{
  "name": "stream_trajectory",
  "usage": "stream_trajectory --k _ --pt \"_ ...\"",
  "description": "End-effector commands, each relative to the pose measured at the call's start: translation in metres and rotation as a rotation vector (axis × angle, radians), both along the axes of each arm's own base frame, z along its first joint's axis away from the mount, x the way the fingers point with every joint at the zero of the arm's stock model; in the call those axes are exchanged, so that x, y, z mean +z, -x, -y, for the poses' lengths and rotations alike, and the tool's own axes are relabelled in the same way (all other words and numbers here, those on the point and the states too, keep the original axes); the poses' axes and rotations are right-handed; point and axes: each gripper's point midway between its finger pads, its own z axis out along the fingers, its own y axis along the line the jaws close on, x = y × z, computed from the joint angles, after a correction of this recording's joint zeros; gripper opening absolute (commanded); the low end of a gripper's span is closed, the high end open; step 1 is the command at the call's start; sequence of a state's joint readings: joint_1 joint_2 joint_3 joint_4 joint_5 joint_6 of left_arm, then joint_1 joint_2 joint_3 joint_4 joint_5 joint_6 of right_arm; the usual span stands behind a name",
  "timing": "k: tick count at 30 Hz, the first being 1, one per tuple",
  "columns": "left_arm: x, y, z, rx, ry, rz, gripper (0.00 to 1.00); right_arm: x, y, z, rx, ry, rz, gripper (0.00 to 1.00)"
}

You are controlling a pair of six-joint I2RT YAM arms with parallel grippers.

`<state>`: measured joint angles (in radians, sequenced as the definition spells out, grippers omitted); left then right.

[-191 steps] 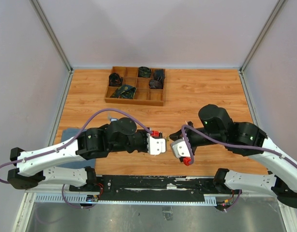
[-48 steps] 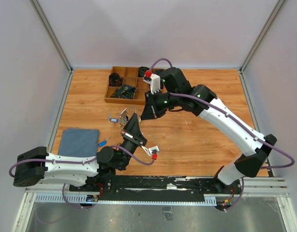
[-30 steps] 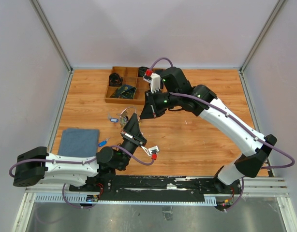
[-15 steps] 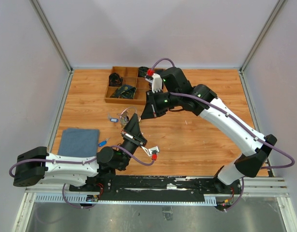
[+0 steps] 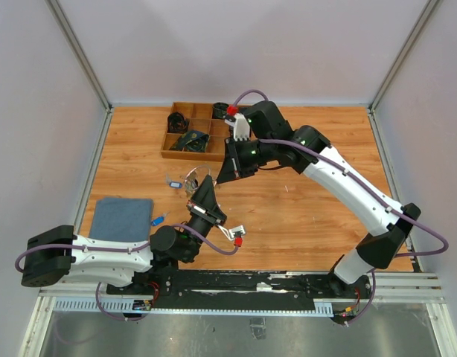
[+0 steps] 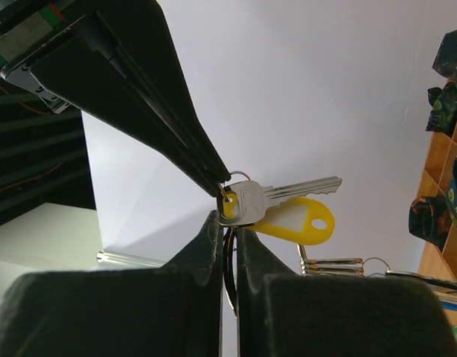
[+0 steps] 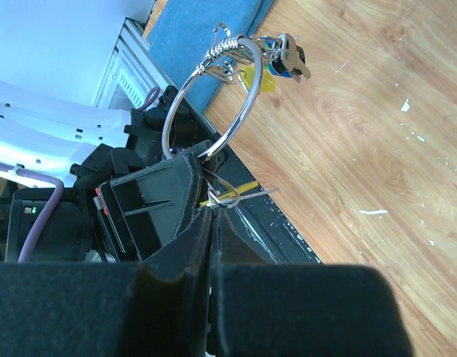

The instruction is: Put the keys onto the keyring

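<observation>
The keyring, a thin silver wire ring, stands upright in my left gripper, which is shut on its lower edge. Green and blue keys and a wire coil hang at the ring's top. My right gripper is shut on the small loop of a silver key with a yellow plastic head, right at my left fingertips. In the right wrist view my right gripper pinches that key beside the left gripper's body. Another blue key lies on the table.
A wooden compartment tray with dark items stands at the back. A blue cloth lies at the front left. A small dark-blue tag lies on the table left of the grippers.
Early on, both grippers were over the table's middle, nearer the front. Since then they have met over the table's middle left. In the last second the right wrist shifted slightly; the grips are unchanged.
</observation>
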<state>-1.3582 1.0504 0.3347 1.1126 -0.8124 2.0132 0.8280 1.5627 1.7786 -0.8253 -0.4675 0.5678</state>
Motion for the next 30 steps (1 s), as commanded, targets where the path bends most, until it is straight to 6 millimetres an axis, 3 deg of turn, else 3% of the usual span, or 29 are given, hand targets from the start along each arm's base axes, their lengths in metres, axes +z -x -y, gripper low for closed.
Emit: stream_trajectory --k 1,16,30 --pt "0.012 0.004 -0.002 -0.019 0.05 0.027 0.01 0.002 -0.008 0.008 -0.063 0.036 -0.061 0.01" --pt "0.012 0.004 -0.004 -0.015 0.053 0.026 0.0 -0.01 -0.011 0.03 -0.128 0.11 -0.084 0.01" --pt "0.006 0.003 0.002 -0.018 0.026 0.019 0.01 -0.006 -0.012 0.031 -0.128 0.132 -0.082 0.0"
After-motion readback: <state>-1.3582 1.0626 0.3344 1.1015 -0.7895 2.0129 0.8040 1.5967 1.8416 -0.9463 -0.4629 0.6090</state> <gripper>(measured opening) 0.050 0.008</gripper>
